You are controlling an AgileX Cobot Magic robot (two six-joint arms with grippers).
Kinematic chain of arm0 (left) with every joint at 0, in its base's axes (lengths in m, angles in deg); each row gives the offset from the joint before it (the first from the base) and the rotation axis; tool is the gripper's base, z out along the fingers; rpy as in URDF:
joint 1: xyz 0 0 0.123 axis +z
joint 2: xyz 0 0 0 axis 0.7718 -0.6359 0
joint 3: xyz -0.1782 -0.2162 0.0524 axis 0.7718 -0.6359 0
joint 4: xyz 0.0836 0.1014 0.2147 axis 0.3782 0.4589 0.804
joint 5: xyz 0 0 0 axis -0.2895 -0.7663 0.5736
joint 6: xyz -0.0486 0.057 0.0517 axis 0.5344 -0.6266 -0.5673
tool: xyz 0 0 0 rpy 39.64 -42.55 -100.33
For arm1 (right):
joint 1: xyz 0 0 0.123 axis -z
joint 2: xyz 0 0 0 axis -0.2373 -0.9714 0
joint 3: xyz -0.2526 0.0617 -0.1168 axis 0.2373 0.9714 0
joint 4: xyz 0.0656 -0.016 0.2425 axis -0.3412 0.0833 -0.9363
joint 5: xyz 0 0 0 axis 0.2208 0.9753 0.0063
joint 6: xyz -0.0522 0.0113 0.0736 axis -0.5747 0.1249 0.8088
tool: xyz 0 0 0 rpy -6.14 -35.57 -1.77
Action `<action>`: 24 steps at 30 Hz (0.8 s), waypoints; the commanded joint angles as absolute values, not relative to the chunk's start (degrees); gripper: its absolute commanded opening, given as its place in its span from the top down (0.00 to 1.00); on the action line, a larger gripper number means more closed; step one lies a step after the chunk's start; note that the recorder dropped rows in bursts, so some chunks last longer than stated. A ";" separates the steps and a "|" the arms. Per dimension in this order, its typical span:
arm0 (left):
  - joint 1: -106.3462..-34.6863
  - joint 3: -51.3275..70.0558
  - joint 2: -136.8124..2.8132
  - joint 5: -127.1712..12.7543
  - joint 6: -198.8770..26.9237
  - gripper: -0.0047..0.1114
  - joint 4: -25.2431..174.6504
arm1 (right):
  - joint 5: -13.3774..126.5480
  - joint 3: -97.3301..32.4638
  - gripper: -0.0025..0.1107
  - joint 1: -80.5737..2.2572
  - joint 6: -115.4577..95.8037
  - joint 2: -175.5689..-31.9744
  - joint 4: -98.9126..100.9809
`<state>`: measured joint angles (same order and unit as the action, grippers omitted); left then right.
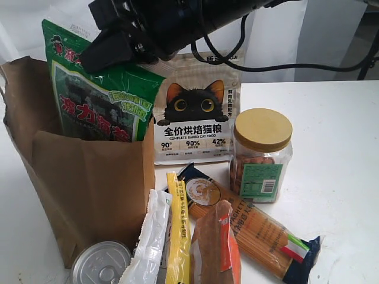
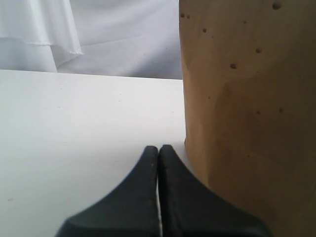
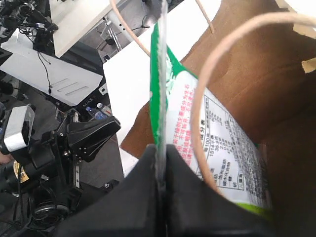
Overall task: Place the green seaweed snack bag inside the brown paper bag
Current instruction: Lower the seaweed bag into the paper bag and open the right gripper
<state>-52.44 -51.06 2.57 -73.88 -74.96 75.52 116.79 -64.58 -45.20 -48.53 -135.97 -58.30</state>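
Note:
The green seaweed snack bag [image 1: 98, 94] stands upright with its lower part inside the brown paper bag [image 1: 89, 183] at the left of the exterior view. My right gripper [image 1: 109, 50] reaches across from above and is shut on the snack bag's top edge. In the right wrist view the snack bag [image 3: 207, 123] hangs from the gripper [image 3: 160, 150] down into the brown paper bag [image 3: 261, 79], behind a paper-cord handle [image 3: 202, 118]. My left gripper [image 2: 159, 148] is shut and empty, low over the white table beside the brown paper bag [image 2: 247, 98].
Right of the bag stand a beige cat-food pouch [image 1: 195, 112] and a clear jar with a tan lid [image 1: 260, 154]. In front lie a spaghetti packet [image 1: 254, 228], a yellow stick [image 1: 177, 236], an orange snack packet [image 1: 216, 248], a white packet [image 1: 148, 242] and a tin can [image 1: 100, 263].

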 commanded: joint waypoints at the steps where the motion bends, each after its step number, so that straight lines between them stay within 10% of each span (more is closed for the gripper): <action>1: -52.75 -51.33 2.81 -73.34 -74.85 0.96 75.52 | 116.28 -65.13 0.98 -45.42 -47.67 -135.58 -58.31; 17: -52.75 -51.33 2.81 -73.34 -74.85 0.96 75.52 | 115.81 -65.13 0.61 -44.91 -47.01 -135.58 -58.50; 24: -52.75 -51.33 2.81 -73.34 -74.85 0.96 75.52 | 118.63 -65.13 0.59 -42.30 -46.52 -132.27 -64.26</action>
<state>-52.44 -51.06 2.57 -73.88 -74.96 75.52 116.74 -64.68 -43.51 -46.54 -134.58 -60.37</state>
